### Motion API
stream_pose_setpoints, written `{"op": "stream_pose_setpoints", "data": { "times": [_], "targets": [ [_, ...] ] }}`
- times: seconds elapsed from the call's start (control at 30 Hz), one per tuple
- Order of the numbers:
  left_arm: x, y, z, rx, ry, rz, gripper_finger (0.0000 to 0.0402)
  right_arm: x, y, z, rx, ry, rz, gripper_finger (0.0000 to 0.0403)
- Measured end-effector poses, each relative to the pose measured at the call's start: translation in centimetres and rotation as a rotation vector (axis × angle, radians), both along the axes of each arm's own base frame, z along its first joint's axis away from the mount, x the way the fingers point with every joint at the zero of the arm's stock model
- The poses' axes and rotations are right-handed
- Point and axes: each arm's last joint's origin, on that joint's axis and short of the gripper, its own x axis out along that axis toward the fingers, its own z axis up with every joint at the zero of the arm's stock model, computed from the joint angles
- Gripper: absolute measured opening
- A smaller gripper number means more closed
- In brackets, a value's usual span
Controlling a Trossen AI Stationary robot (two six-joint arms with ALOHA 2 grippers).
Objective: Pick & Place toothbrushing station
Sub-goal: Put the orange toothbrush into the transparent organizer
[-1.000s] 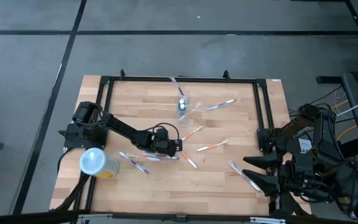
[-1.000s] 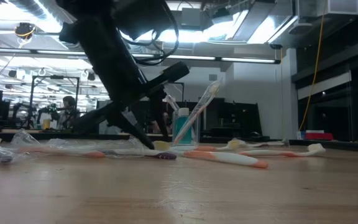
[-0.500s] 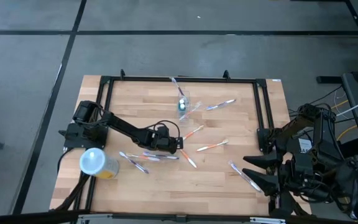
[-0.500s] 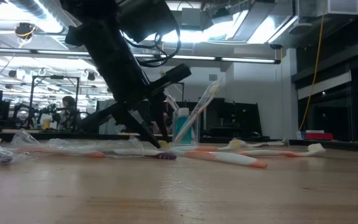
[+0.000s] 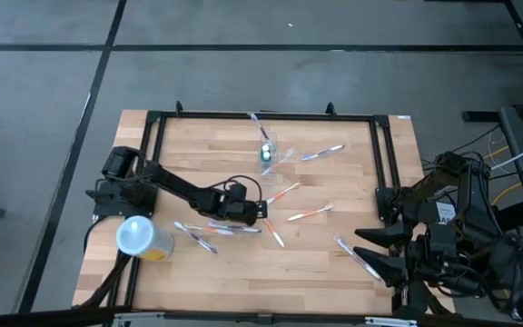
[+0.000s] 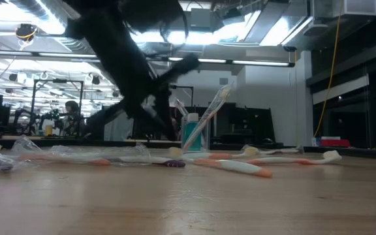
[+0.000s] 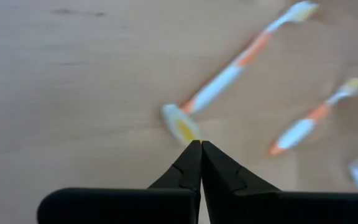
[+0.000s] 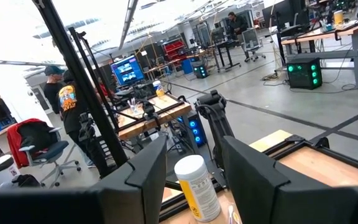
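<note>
The toothbrushing station (image 5: 266,153), a small clear cup, stands on its base at the table's far middle with a toothbrush and a blue-green tube in it; the low view shows it (image 6: 194,132) behind my left arm. My left gripper (image 5: 261,211) is shut low over the table's middle, slanting down. In its wrist view the yellow-white head (image 7: 179,123) of an orange-and-white toothbrush (image 7: 241,62) lies flat right at the shut fingertips (image 7: 201,144). My right gripper (image 8: 194,163) is open, raised over the table's near right part. My left gripper has its shut fingertips at the bristle-head end (image 7: 182,127) of the orange-and-white toothbrush, coming slanting down from the table's left. No part of the brush shows between the fingers. The brush lies on the table. Whether the tips touch it, I cannot tell.
Several more toothbrushes lie loose around the middle (image 5: 309,213) (image 5: 278,236) (image 5: 320,153). Clear-wrapped ones lie at near left (image 5: 198,234) and near right (image 5: 357,256). A yellow tub with a pale lid (image 5: 139,238) stands at the near left corner. A black frame (image 5: 261,115) borders the table.
My left gripper has shut its fingers, staying over the table's middle. In the low view, the nearest orange-and-white toothbrush has shifted a little toward the table's left.
</note>
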Motion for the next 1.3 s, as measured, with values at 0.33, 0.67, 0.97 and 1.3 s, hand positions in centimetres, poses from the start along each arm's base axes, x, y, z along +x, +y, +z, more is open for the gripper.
{"op": "stream_pose_setpoints", "data": {
  "times": [0.33, 0.67, 0.97, 1.3],
  "targets": [
    [-1.7, 0.6, 5.0, 0.138, -0.067, -0.019, 0.0003, 0.0, 0.0, 0.0, 0.006, 0.0, -0.003, 0.016],
    [-1.0, 2.0, 1.9, 0.062, 0.087, -0.106, 0.0081, 0.3, 0.3, -0.3, -0.002, 0.002, -0.002, 0.016],
    [0.1, 2.1, 0.2, 0.013, 0.069, -0.115, 0.0188, 0.8, 1.3, -0.9, 0.002, 0.002, -0.01, 0.016],
    [0.4, 2.0, -1.0, -0.04, 0.077, -0.088, 0.0178, 0.9, 1.4, -1.0, 0.015, 0.0, -0.018, 0.016]
  ]
}}
